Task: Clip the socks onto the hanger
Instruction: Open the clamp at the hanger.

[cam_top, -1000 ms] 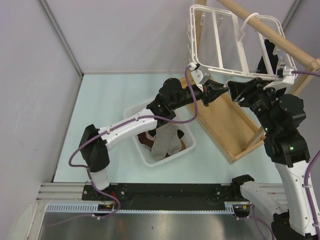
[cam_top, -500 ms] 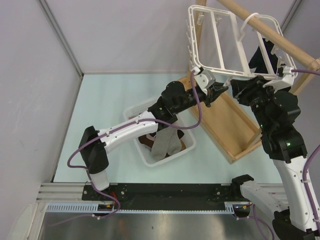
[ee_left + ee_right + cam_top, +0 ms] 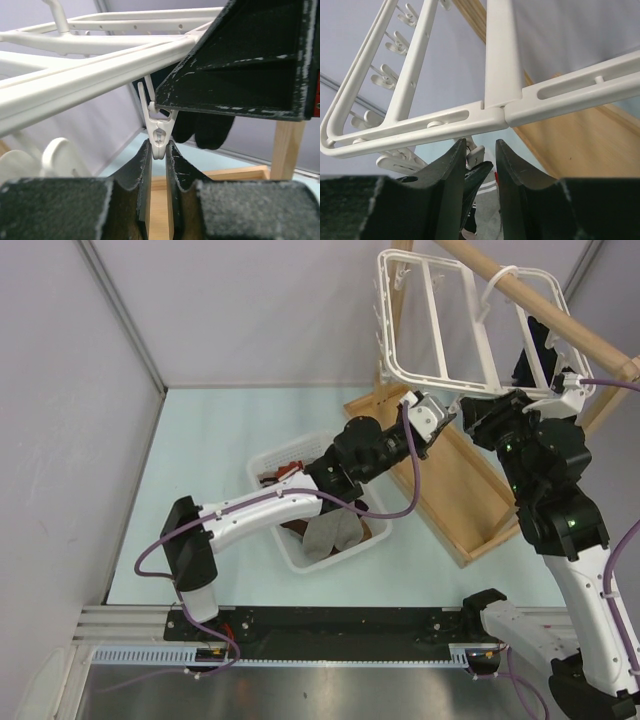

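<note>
Left gripper (image 3: 159, 146): black fingers nearly together, pinching the lower end of a small white plastic clip (image 3: 159, 131) that dangles from the hanger's near bar.

Right gripper (image 3: 476, 150): fingers narrowly apart just under the same bar, with a clip and a dark part between them. Cannot tell whether they press on anything.

Large white plastic rectangular hanger (image 3: 440, 383): frame with crossbars and rows of small clips, hung by its hook over a slanted wooden pole (image 3: 545, 308). It is tilted, with its low edge towards the arms. A black sock (image 3: 205, 131) hangs from it behind the grippers.

White slotted plastic basket (image 3: 283, 548): on the table beneath the left arm. It holds a grey sock (image 3: 335, 532) lying over a brown sock (image 3: 292, 528).

Shallow wooden tray (image 3: 450, 490): under the hanger.

Change: the left gripper has turned, staying just beside the right gripper. The right fingers stand closer together than a second ago.
</note>
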You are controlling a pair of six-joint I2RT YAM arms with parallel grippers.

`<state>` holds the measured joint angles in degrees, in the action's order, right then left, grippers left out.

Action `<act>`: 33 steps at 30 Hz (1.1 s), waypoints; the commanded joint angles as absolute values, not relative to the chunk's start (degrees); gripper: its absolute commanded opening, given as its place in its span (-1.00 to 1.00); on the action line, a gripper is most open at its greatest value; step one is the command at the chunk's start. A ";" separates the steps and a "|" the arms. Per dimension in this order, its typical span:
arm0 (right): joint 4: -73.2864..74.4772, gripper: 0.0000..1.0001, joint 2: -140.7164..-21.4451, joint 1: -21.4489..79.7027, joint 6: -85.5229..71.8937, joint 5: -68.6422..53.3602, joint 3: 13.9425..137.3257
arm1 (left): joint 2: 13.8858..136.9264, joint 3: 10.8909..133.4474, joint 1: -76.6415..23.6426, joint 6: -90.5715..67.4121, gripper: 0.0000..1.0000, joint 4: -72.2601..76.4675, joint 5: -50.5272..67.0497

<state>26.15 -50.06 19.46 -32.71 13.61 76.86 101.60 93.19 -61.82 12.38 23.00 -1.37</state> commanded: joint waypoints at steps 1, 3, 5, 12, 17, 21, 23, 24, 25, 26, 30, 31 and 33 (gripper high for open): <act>25.84 -0.31 -50.27 20.39 -34.45 17.40 78.40 | 100.02 92.90 -64.33 20.99 -0.99 24.78 -9.56; 25.93 -0.35 -50.10 20.74 -34.54 18.19 78.40 | 100.19 92.55 -65.21 22.58 -0.99 25.84 -11.33; 25.67 -0.41 -49.92 21.00 -34.54 18.98 78.40 | 100.46 91.85 -65.91 25.48 -0.99 27.41 -14.05; 25.05 -0.72 -50.19 21.44 -34.72 19.69 78.40 | 100.90 89.56 -67.76 30.85 -0.99 32.16 -19.51; 25.05 -0.99 -50.71 21.53 -34.19 19.25 78.40 | 100.37 88.16 -67.76 29.53 -0.46 32.00 -18.55; 25.22 -1.00 -50.80 21.45 -32.35 18.64 78.40 | 98.09 86.23 -67.76 26.99 0.06 31.90 -15.39; 24.87 -1.00 -50.89 21.53 -30.94 18.28 78.40 | 97.12 84.38 -67.76 26.28 0.25 32.60 -13.90; 25.13 -1.00 -50.80 21.45 -30.76 18.11 78.40 | 96.68 83.85 -67.68 25.32 0.31 32.78 -12.41; 25.05 -1.00 -50.80 21.36 -29.89 17.84 78.40 | 95.81 82.80 -67.59 24.70 0.35 33.31 -11.61; 24.79 -1.00 -50.80 21.36 -29.62 17.58 78.40 | 95.37 82.45 -67.24 23.91 0.40 33.22 -10.64; 23.91 -1.00 -50.63 21.44 -27.16 15.13 78.40 | 93.61 81.39 -63.82 14.19 0.41 33.40 -1.88; 23.82 -1.00 -50.63 21.36 -26.81 14.68 78.40 | 93.17 81.13 -62.85 12.32 0.39 33.66 -0.11; 23.55 -1.00 -50.63 21.36 -25.67 13.46 78.40 | 92.99 81.12 -60.74 8.98 0.37 34.27 3.94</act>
<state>25.26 -50.83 21.52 -29.23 16.36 76.86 97.56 81.30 -64.99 19.31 30.57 -6.22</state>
